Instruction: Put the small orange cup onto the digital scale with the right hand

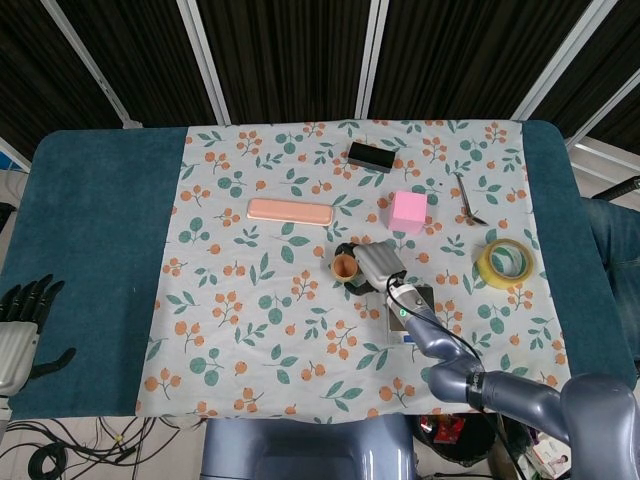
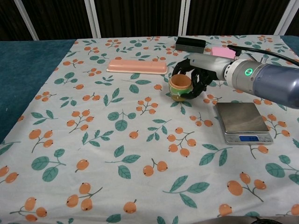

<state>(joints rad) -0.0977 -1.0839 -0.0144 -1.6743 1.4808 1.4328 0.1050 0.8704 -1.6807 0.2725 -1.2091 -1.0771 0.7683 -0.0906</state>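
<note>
The small orange cup [image 1: 344,266] [image 2: 180,85], green-banded near its base, stands on the floral cloth left of the digital scale [image 2: 243,122]. My right hand [image 1: 372,262] [image 2: 198,74] reaches it from the right, and its dark fingers [image 2: 195,88] wrap around the cup's far and right sides, gripping it. The cup leans slightly right. In the head view my right forearm covers most of the scale [image 1: 412,300]. Its steel plate is bare in the chest view. My left hand [image 1: 20,320] rests at the table's left edge with its fingers apart, holding nothing.
A pink block [image 1: 408,209] [image 2: 223,51] sits just behind the right hand. Farther back is a black box [image 1: 369,156] [image 2: 190,44]. A long peach case [image 1: 290,212] [image 2: 137,66] lies back left. At the right lie a yellow tape roll [image 1: 503,262] and a metal tool [image 1: 468,198].
</note>
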